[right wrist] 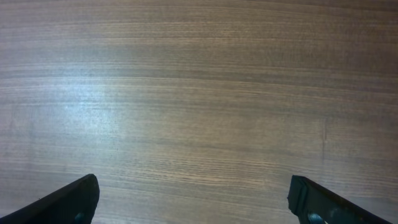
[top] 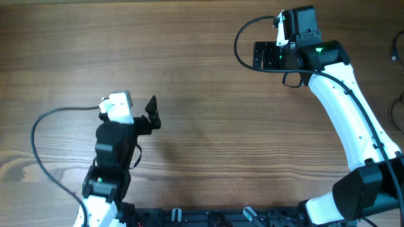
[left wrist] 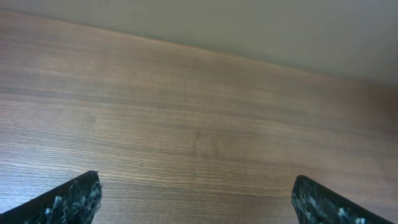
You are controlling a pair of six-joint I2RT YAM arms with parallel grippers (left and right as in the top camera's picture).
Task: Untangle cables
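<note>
Left wrist: left pincer (left wrist: 196, 196) gapes above table (left wrist: 199, 106); right pincer (right wrist: 193, 199) likewise.

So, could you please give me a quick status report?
Left gripper, right gripper open, empty. Thin dark loops, right edge of table, maybe cables. Nothing blocking.

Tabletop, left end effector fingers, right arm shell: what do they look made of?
Tabletop: wood or wood-look laminate, matte; straight grain lines, soft glare only.
Left end effector fingers: black, rough and speckled, perhaps printed or fibre-filled plastic; unsure.
Right arm shell: smooth white, probably moulded plastic.
</note>
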